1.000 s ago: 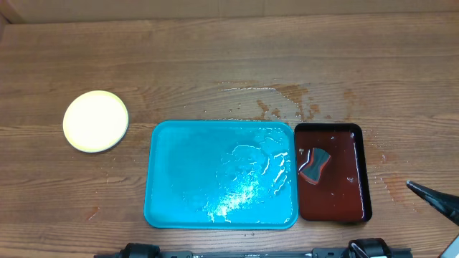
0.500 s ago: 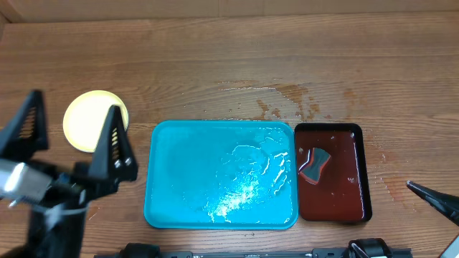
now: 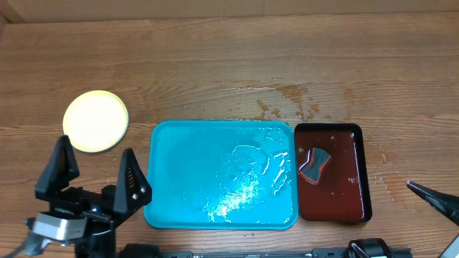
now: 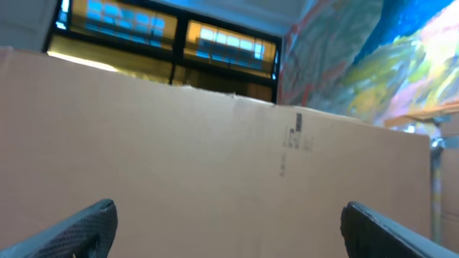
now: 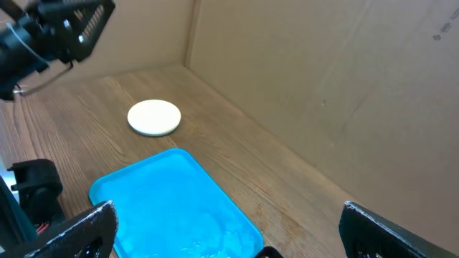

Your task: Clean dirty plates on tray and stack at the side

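Left pincer (image 3: 95, 154) spread wide at lower left, gripping nothing!
The pale yellow plate (image 3: 95, 120) sits upper left, just above its fingertips, and the wet turquoise tray (image 3: 179, 165) lies centre frame, right of both. The right pincer (image 5: 229, 233) gapes wide too, well apart from the plate.

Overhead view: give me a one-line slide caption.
Open left gripper beside the wet turquoise tray; a pale yellow plate sits apart on the wood.
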{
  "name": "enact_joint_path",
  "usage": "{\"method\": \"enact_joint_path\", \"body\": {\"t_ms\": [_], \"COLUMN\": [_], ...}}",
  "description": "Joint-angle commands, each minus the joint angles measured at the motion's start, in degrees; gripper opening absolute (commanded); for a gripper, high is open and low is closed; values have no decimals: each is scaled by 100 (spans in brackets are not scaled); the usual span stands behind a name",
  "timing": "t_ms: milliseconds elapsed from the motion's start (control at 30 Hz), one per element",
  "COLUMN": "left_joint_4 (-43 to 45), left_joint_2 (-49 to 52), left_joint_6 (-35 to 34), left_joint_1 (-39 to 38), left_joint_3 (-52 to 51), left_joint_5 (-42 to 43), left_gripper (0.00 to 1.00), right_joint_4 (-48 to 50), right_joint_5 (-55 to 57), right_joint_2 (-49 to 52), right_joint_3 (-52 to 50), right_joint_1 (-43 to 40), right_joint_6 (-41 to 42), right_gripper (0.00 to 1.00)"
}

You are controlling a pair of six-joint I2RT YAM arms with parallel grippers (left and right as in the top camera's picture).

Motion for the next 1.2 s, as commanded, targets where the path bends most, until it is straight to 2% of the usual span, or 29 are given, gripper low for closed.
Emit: {"method": "enact_joint_path", "body": {"t_ms": [0,267,567,833,1167], "left_joint_4": [356,986,1475,3106,3226], "left_joint_2": [-391,-1099,-1093,-1093,-1095], "left_joint_6": [223,229,372,389,391], "left_joint_1": [111,162,238,289,286], "left_joint_3": [-581,-1698,-2079,-2964,-3198], "left_joint_5": [-105,-111,-68,-63,-70], "left_gripper": [100,100,99,100,100], "right_joint_4": [13,13,13,13,13], "right_joint_5": [-33,-33,-33,-35,-33], "right_joint_2": [-9,-9,-9,-9,-9], "right_joint_3": [39,39,39,39,39], "right_joint_1": [31,31,31,31,31], "right_joint_6": [-22,-22,-22,-22,-22], "right_gripper": [100,100,100,100,100]}}
